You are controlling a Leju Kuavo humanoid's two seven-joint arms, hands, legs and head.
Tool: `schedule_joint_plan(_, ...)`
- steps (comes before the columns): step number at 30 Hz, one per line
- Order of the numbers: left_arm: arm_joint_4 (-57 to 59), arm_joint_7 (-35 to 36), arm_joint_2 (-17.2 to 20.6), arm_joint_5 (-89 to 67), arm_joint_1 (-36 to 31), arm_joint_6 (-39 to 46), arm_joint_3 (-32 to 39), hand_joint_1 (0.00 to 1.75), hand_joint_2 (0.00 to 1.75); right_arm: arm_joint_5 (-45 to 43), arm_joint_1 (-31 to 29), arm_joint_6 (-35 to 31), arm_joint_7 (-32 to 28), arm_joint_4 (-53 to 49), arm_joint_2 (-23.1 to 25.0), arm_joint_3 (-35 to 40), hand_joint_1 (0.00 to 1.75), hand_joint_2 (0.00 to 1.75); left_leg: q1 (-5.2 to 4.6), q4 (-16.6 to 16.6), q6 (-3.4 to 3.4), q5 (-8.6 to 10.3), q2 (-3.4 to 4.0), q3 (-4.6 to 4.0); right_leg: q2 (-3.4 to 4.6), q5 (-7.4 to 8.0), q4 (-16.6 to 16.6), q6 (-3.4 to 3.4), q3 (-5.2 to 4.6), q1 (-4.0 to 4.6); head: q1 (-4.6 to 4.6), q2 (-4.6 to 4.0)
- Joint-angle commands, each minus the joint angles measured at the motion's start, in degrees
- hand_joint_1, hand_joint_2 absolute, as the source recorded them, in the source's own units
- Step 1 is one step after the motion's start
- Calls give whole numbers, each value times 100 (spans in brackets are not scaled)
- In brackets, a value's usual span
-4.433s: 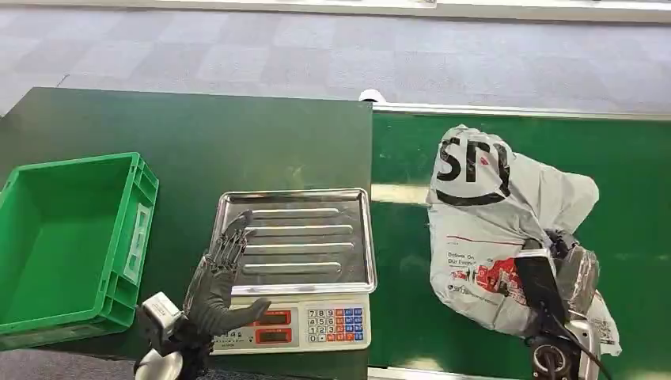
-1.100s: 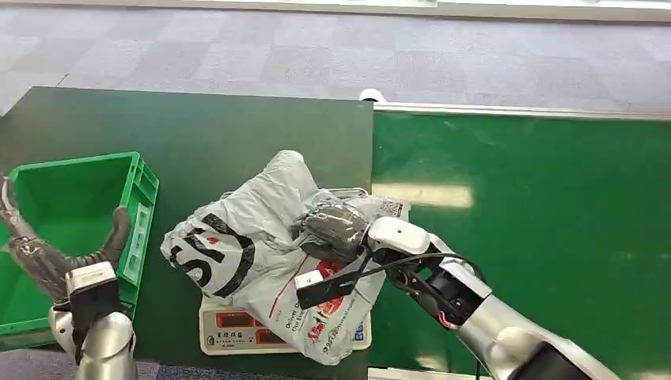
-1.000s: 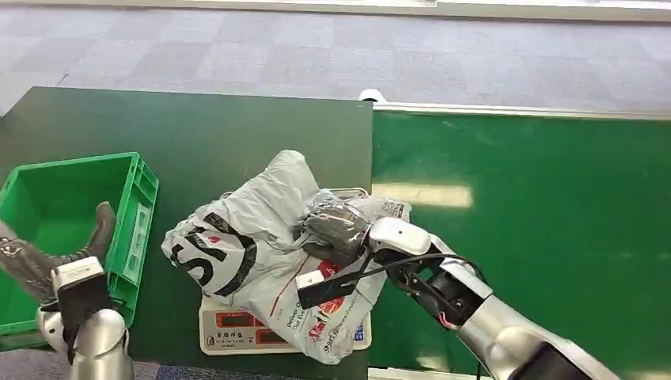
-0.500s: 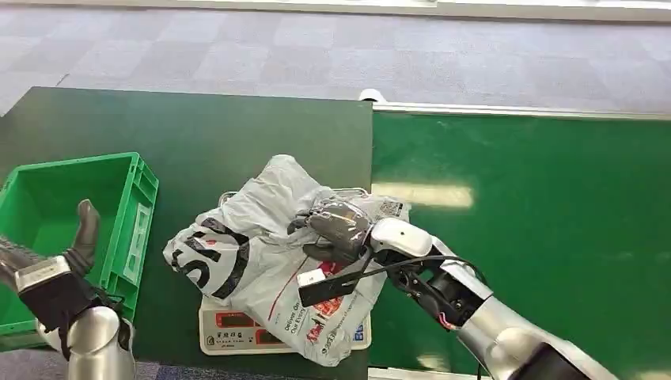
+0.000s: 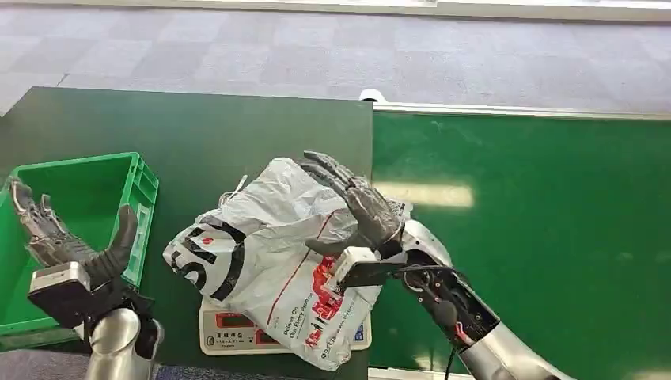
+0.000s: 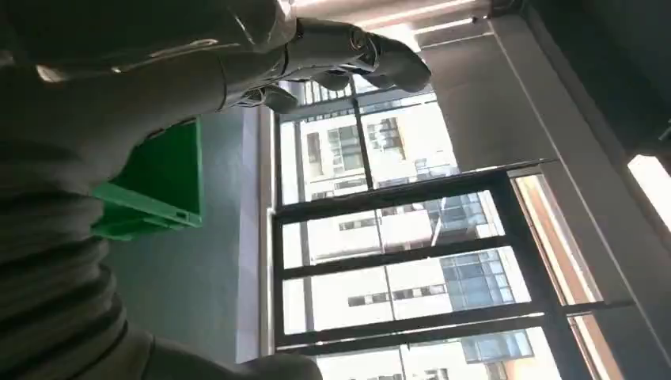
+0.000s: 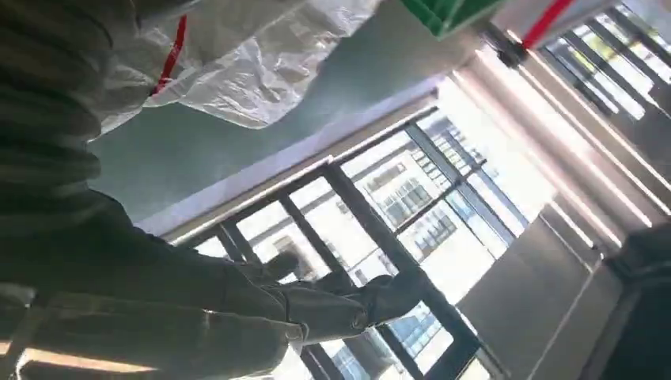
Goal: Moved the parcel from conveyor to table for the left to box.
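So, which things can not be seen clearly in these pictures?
- Scale, head view: the parcel covers its tray and part of the keypad; the display digits are too small to read.
- Parcel label text, head view: too small and creased.
- Green crate, head view: cut by the picture's left edge; the left robot hand hides part of the inside.

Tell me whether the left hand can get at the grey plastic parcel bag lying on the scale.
Probably yes. The grey plastic parcel bag lies uncovered on the scale; the right hand is open above its far side. The left hand, open over the green crate, faces bare tabletop between.
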Motion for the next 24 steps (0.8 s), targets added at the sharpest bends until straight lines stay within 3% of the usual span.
schedule_joint_plan(1, 39, 4, 423, 258, 48, 9, -655, 0, 175, -1059, 1091, 582, -297, -932, 373, -1688, 0, 175, 2, -6, 5, 3, -6, 1, -10, 0, -4, -12, 4, 4, -2, 0)
schedule_joint_plan(24, 39, 4, 423, 258, 48, 9, -655, 0, 175, -1059, 1091, 582, -297, -932, 373, -1688, 0, 175, 0, -5, 7, 4, 4, 1, -2, 4, -3, -14, -1, 3, -2, 0)
